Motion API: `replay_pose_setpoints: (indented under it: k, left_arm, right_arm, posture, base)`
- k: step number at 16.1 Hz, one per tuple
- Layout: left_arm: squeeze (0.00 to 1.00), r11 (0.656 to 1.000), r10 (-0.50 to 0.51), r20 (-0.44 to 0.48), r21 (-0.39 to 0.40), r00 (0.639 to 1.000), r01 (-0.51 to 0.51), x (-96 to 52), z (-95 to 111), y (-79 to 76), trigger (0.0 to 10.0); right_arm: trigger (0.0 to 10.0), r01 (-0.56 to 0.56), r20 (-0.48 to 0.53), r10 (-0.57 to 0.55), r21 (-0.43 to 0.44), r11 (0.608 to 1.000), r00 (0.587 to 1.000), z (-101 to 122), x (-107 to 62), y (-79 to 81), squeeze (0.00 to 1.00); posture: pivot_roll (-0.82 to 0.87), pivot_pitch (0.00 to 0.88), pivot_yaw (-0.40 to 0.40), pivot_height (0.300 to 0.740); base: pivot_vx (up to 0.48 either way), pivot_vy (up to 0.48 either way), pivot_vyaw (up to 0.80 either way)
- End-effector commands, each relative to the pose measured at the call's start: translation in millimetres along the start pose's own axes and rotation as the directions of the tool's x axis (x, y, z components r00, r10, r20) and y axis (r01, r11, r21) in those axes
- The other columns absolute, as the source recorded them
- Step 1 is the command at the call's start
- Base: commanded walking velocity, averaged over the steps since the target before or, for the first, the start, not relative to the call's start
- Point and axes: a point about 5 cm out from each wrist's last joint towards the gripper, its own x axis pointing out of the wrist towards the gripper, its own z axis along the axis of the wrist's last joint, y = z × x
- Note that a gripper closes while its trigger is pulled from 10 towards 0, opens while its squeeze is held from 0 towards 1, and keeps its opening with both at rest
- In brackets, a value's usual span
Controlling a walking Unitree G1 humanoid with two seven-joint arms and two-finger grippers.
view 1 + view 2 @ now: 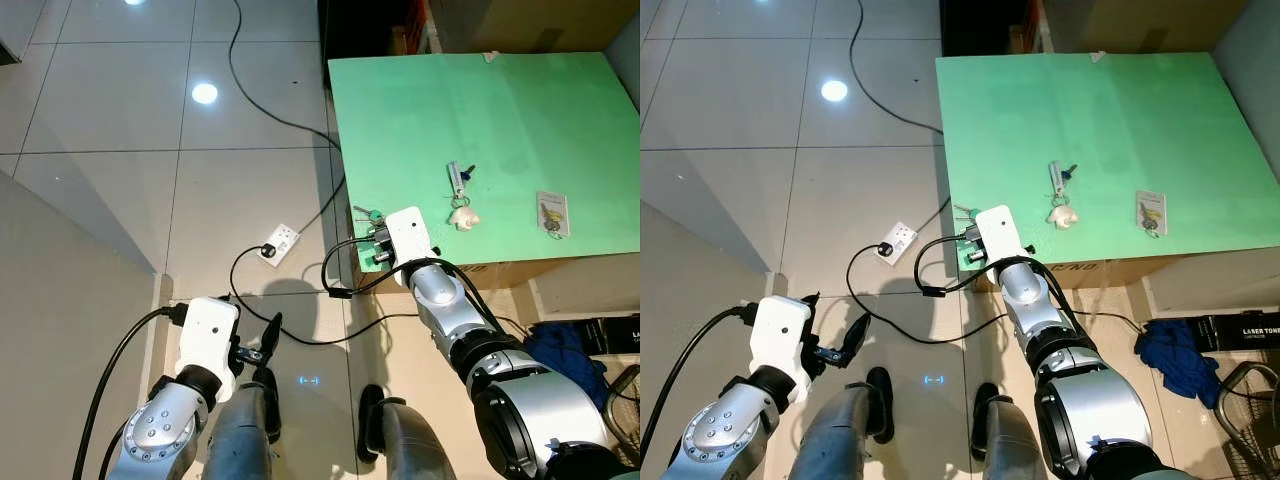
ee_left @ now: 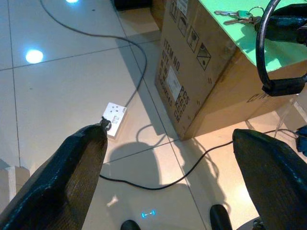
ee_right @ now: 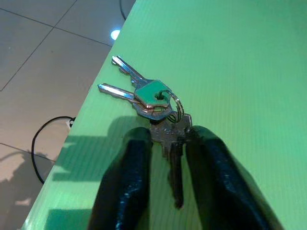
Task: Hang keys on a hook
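Observation:
A bunch of silver keys with one green-headed key lies at the near left corner of the green tabletop. My right gripper reaches over that corner, and its two black fingers press on either side of one key of the bunch. From the head views the white wrist block covers the fingers, and the keys poke out just beyond it. My left gripper hangs high over the floor tiles, open and holding nothing.
Farther along the tabletop lie a second key set with a blue tag and a small white object, and a flat packet. The top rests on a cardboard box. A white power strip and black cables lie on the floor.

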Motion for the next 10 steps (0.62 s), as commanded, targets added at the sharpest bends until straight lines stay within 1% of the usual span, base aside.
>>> replay_pose_setpoints:
  k: [1, 3, 5, 8, 10]
  left_arm:
    - [0.0, 1.0, -0.01, -0.016, -0.001, 1.0, 0.01, -3.5, -3, -1.1, 10.0]
    - [0.0, 1.0, -0.019, -0.017, -0.002, 1.0, 0.019, -2.1, -3, -2.2, 10.0]
    - [0.0, 1.0, -0.025, -0.015, -0.002, 1.0, 0.025, -0.4, -3, -3.1, 10.0]
    - [0.0, 0.999, -0.037, -0.007, -0.001, 0.999, 0.037, 4.8, -2, -3.7, 10.0]
    - [0.0, 0.999, -0.036, 0.002, 0.0, 0.999, 0.036, 7.7, 0, -3.1, 10.0]
  right_arm:
    - [0.0, -0.009, -0.034, 0.009, 0.0, 1.0, 0.999, -12, -4.5, 1.4, 0.0]
    - [0.0, 0.001, -0.034, -0.001, 0.0, 1.0, 0.999, -14, -5.5, -1.1, 0.0]
    - [0.0, -0.011, -0.027, 0.011, -0.005, 1.0, 1.0, -14, -6.0, 1.7, 0.0]
    - [0.0, -0.038, -0.039, 0.038, 0.003, 0.999, 0.999, -21, -9.5, 12.7, 0.0]
    - [0.0, -0.06, -0.04, 0.061, 0.023, 0.998, 0.997, -32, -16.3, 27.6, 0.0]
  posture:
    - [0.21, 0.391, -0.01, 0.74]
    - [0.21, 0.388, -0.003, 0.74]
    - [0.2, 0.385, -0.001, 0.74]
    - [0.19, 0.375, -0.003, 0.74]
    - [0.19, 0.364, -0.008, 0.74]
  base:
    - [0.0, 0.0, 0.0]
    - [0.0, 0.0, 0.0]
    - [0.0, 0.0, 0.0]
    - [0.0, 0.0, 0.0]
    - [0.0, 0.0, 0.0]
